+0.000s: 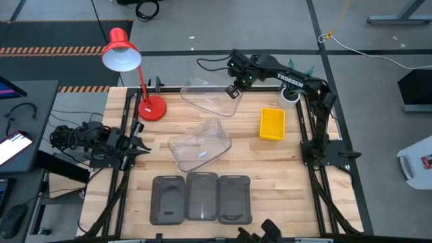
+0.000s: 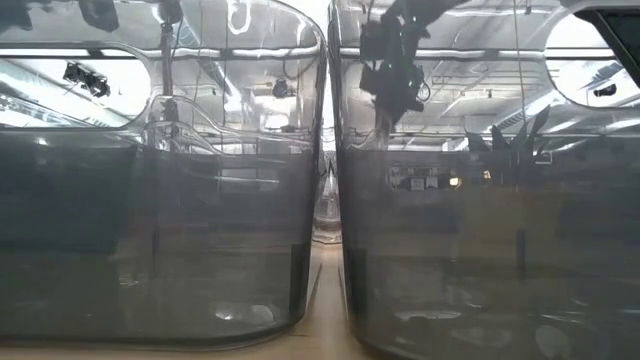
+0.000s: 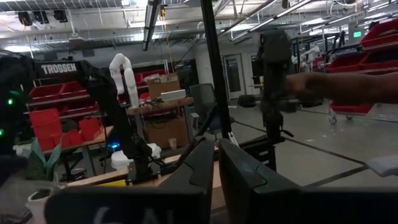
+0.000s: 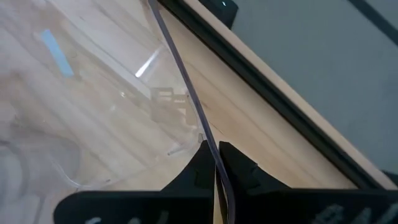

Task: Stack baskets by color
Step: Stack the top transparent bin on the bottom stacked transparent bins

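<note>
My right gripper (image 1: pixel 233 92) is over the table's far edge, shut on a clear basket (image 1: pixel 208 98) that hangs tilted under it. Another clear basket lies at the table's middle, at an angle. A yellow basket (image 1: pixel 272 124) sits on its base to the right of it. Three dark grey baskets (image 1: pixel 201 198) stand side by side along the near edge and fill the low view (image 2: pixel 160 230). My left gripper (image 1: pixel 140 145) waits shut at the left edge, touching nothing. My right gripper pinches the clear basket's rim (image 4: pixel 204 134) between its two fingers, one finger (image 4: pixel 198 171) on the inner side of the wall and one on the outer side. The fingers slant down from above. The basket hangs tilted below them; whether its low end touches the table, I cannot tell.
A red desk lamp (image 1: pixel 121 50) leans over the far left corner, its base (image 1: pixel 152 108) on the table. A small potted plant (image 1: pixel 291 95) stands at the far right behind my right arm. Bare wood (image 1: pixel 270 169) lies between the yellow basket and the grey row.
</note>
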### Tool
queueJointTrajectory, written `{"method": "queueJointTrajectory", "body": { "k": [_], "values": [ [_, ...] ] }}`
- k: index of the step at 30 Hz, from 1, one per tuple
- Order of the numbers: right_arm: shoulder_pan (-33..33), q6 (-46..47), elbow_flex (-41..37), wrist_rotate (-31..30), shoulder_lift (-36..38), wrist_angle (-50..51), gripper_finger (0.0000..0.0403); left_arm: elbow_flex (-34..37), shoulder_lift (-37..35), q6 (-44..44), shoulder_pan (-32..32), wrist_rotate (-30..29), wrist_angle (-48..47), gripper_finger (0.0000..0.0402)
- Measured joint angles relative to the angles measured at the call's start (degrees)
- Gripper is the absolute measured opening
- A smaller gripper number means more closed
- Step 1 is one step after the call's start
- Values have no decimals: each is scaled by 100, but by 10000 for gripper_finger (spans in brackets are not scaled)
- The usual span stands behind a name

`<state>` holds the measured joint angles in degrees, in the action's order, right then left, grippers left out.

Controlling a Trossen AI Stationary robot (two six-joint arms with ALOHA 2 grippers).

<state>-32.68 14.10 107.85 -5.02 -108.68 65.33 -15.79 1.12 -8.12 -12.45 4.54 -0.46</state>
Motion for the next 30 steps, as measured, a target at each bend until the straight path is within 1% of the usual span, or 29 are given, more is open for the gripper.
{"method": "queueJointTrajectory", "body": {
  "k": [6,13,19,26,30],
  "values": [
    [349,-154,638,-2,0,209,8,-2,-1,426,0,6,260,32],
    [925,-577,1193,142,0,177,8,-2,-1,448,-2,3,323,34],
    [1388,-1022,1216,451,0,166,8,-2,-1,448,0,3,338,26],
    [1859,-1729,1194,480,0,-9,8,-2,-1,451,-2,2,517,32],
    [1940,-1833,805,482,-1,-175,8,-2,-1,414,-2,2,561,34]
  ]
}}
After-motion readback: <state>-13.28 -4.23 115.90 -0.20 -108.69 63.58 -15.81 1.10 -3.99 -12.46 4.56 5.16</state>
